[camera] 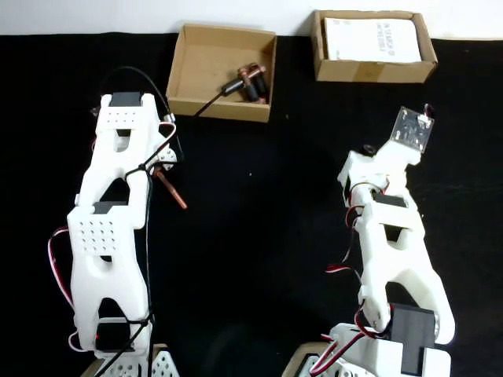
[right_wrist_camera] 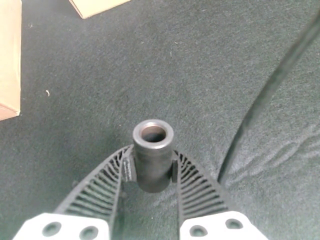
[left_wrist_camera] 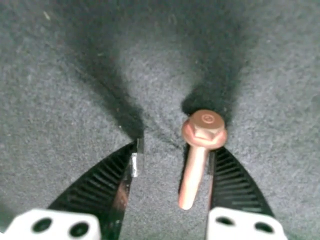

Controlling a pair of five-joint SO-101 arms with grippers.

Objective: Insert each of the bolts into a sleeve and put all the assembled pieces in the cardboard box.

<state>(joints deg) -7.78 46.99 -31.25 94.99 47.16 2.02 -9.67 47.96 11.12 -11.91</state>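
Robotics lab bench: black felt tabletop point(camera: 259, 236), white printed left arm point(camera: 110, 236), right arm point(camera: 393, 243) (wires exposed).

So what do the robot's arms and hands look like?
The left arm and the right arm are chunky white plastic with black motor blocks and thin red, black and white wires. The left one has a grid of little holes. The left hand and the right hand each have two black ribbed fingers on white bases with round holes.
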